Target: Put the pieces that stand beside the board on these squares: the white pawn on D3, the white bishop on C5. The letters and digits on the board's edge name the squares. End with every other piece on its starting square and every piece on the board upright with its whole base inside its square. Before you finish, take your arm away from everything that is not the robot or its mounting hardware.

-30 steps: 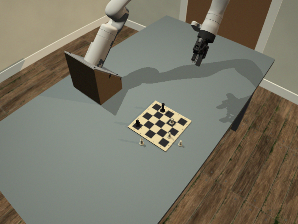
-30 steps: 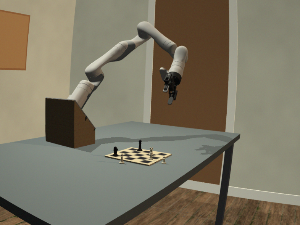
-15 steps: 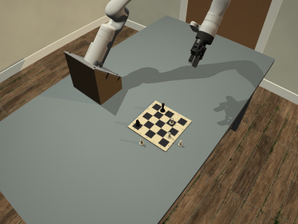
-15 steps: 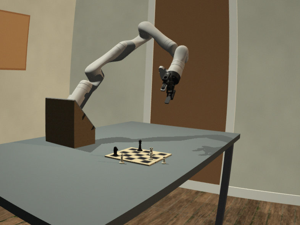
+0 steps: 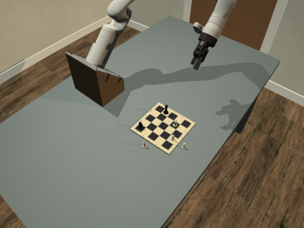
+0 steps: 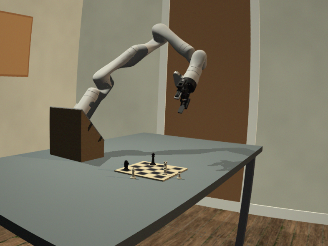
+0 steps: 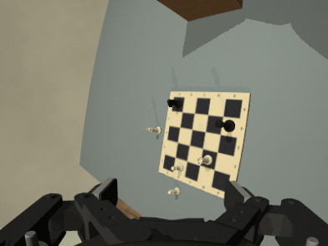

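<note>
The small chessboard (image 5: 162,127) lies near the table's right front edge. The white bishop (image 5: 144,144) stands on the table beside the board's near-left edge, and the white pawn (image 5: 183,145) stands on the table by the board's near corner. On the board stand a black knight (image 5: 140,125), a tall black piece (image 5: 166,109), a tall white piece (image 5: 175,123) and a white pawn (image 5: 172,137). My gripper (image 5: 197,64) is open and empty, high above the table, well beyond the board. The wrist view shows the board (image 7: 204,140), the bishop (image 7: 154,130) and the pawn (image 7: 174,192) far below.
The arm's brown base box (image 5: 94,82) stands on the table behind and to the left of the board. The table's right edge (image 5: 216,157) runs close to the board.
</note>
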### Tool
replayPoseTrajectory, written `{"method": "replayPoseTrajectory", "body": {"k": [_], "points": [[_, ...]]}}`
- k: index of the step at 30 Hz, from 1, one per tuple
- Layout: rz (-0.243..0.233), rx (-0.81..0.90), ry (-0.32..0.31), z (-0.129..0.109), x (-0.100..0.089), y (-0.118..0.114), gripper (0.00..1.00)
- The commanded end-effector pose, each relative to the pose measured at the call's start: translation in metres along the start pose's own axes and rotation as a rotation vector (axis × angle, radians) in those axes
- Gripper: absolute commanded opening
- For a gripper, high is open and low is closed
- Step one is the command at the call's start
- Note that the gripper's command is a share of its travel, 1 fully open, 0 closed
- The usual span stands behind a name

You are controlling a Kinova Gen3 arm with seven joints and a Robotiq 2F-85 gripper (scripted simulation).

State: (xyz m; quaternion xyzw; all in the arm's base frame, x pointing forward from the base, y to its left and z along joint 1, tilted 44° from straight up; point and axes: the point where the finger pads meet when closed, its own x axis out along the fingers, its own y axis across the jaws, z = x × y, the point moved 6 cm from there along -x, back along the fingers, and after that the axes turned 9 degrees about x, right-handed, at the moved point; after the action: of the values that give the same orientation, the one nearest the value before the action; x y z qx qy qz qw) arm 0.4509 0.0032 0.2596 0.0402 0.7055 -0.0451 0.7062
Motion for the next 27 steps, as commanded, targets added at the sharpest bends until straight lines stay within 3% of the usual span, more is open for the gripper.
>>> {"method": "replayPoseTrajectory", "body": {"k": [1, 26, 27], "points": [[0.000, -0.021, 0.006, 0.000, 0.003, 0.005, 1.00], [-0.022, -0.209, 0.021, 0.002, 0.015, 0.033, 1.00], [-0.028, -0.269, 0.026, 0.002, 0.019, 0.043, 1.00]]}}
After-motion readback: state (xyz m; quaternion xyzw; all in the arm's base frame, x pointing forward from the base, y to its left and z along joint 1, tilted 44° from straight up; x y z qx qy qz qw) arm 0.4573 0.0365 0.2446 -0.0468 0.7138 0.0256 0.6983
